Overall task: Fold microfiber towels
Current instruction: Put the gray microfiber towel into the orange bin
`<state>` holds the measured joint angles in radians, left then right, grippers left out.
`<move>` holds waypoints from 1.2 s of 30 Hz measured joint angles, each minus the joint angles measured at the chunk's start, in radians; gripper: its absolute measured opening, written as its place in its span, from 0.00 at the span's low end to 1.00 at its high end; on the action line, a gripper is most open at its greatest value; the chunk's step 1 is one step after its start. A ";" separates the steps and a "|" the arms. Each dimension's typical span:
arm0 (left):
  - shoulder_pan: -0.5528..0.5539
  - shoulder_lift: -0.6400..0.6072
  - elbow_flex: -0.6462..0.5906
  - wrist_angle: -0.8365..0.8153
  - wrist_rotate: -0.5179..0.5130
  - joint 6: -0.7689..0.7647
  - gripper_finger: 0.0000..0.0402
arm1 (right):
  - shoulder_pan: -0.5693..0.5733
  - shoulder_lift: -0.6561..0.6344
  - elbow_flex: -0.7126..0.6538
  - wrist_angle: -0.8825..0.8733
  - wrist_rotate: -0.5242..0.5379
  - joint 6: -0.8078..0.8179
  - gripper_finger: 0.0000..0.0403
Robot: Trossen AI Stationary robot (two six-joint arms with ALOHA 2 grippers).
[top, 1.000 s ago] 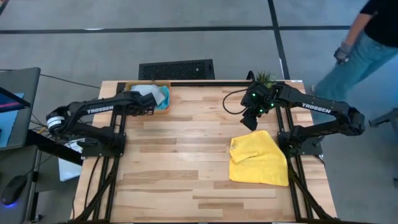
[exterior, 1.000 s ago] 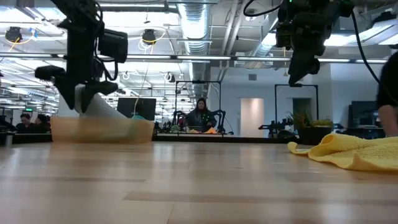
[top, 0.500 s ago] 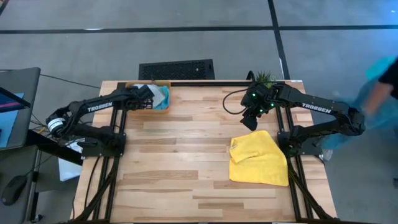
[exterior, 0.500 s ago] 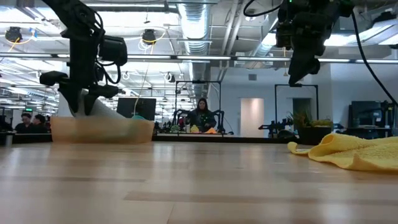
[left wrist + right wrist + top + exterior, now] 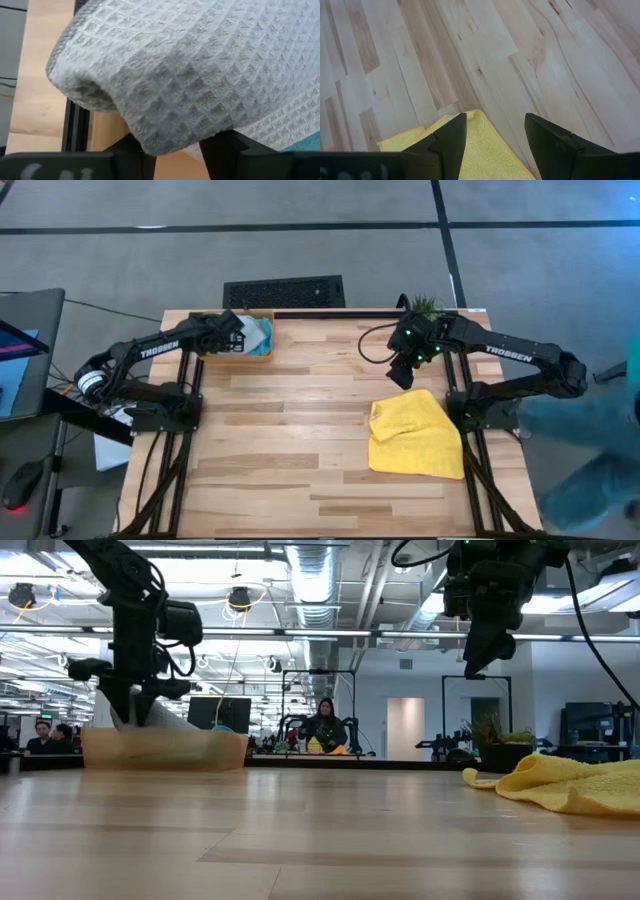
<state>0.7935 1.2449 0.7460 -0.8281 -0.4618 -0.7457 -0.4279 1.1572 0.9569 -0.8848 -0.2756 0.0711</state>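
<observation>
Wooden surface (image 5: 300, 430): left hand (image 5: 238, 332) is closing on the grey towel (image 5: 200, 75) over the tray (image 5: 262, 354); right hand (image 5: 495, 135) hangs open above the yellow towel (image 5: 415, 435).

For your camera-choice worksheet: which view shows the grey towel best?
The left wrist view: the grey towel fills it, weave plain. The high view shows a pale patch in the tray; the low view a slip under the left end effector; the right wrist view nothing.

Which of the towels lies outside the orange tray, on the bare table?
The yellow towel. It lies crumpled on the wooden table, below the right gripper. The pale grey towel and the blue one are in the orange tray.
</observation>
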 joint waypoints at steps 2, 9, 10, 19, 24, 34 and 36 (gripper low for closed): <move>0.009 0.000 0.000 0.000 0.011 0.014 0.23 | 0.000 0.000 0.000 0.000 0.000 0.000 0.56; 0.022 0.000 0.000 0.026 0.110 0.057 0.02 | 0.000 0.000 0.000 0.000 0.000 0.000 0.56; 0.022 0.000 0.000 0.045 0.146 0.057 0.02 | 0.000 0.000 0.000 0.000 0.000 0.000 0.56; 0.023 0.000 0.000 0.444 0.316 -0.023 0.00 | 0.000 0.000 0.000 0.000 0.000 0.000 0.56; 0.029 -0.001 0.000 0.455 0.314 -0.117 0.00 | 0.000 0.000 0.000 0.000 0.000 0.000 0.56; 0.018 -0.001 0.000 0.279 0.328 -0.080 0.07 | 0.000 0.000 0.000 0.000 0.000 0.000 0.56; 0.018 -0.001 0.000 0.278 0.343 -0.059 0.10 | 0.000 0.000 0.000 0.000 0.000 0.000 0.56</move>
<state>0.8120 1.2442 0.7456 -0.5503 -0.1189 -0.8051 -0.4282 1.1572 0.9569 -0.8848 -0.2756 0.0711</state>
